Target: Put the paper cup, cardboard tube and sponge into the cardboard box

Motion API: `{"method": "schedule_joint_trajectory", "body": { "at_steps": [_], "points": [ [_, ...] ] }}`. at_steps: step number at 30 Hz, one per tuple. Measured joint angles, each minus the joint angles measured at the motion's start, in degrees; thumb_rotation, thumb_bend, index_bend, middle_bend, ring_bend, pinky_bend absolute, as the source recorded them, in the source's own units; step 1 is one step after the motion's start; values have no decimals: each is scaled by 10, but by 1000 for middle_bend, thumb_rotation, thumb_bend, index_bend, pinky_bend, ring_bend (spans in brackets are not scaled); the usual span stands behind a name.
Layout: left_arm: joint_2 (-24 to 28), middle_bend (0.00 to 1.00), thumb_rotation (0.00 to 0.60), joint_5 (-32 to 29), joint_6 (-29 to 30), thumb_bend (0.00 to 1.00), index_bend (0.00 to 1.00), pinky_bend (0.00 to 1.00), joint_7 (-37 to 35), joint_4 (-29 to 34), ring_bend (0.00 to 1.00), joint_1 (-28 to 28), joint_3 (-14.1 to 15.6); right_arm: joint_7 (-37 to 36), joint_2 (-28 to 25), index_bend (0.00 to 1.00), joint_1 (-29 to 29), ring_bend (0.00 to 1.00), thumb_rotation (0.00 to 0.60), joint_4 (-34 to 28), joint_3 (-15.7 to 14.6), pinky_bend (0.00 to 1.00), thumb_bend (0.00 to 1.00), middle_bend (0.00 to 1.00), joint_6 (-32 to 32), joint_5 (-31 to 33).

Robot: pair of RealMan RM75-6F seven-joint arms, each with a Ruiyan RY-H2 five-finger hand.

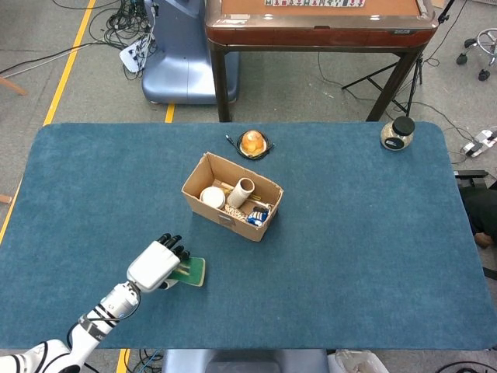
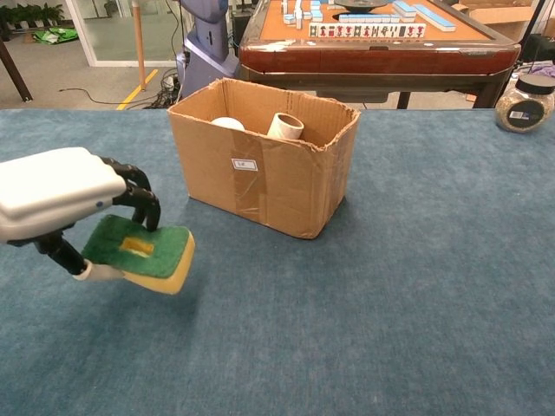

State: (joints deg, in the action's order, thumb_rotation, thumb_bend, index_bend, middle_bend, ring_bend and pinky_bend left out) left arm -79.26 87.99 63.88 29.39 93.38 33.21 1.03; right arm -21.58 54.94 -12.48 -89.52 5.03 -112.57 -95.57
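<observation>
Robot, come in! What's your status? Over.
Left robot hand holds the sponge clear of the table; right robot hand not in view. Paper cup and cardboard tube in the cardboard box. Nothing blocks the way there.

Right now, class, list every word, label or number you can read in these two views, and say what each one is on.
None can be read.
White sticker on the cardboard box: print too small.
Label on the glass jar: blurred.
Mahjong tiles on the wooden table: markings too small.
Sponge in the left hand: no text.
</observation>
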Motion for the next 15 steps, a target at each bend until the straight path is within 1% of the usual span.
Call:
{"method": "schedule_joint_trajectory", "body": {
  "at_steps": [4,8,15],
  "points": [
    [28,472,600,-30,12,223,532,287,9,30,231,-10,-17,14,-1,343,6,340,600,-7,-3,370,383,423,11,-5],
    [56,472,600,-48,30,225,531,288,22,47,233,-14,-42,32,-2,343,13,340,600,-14,-6,371,383,423,22,-13],
    [74,472,600,-57,65,225,527,327,7,47,258,-12,-87,67,-4,343,28,340,600,-31,-13,371,383,423,55,-22]
  ]
}}
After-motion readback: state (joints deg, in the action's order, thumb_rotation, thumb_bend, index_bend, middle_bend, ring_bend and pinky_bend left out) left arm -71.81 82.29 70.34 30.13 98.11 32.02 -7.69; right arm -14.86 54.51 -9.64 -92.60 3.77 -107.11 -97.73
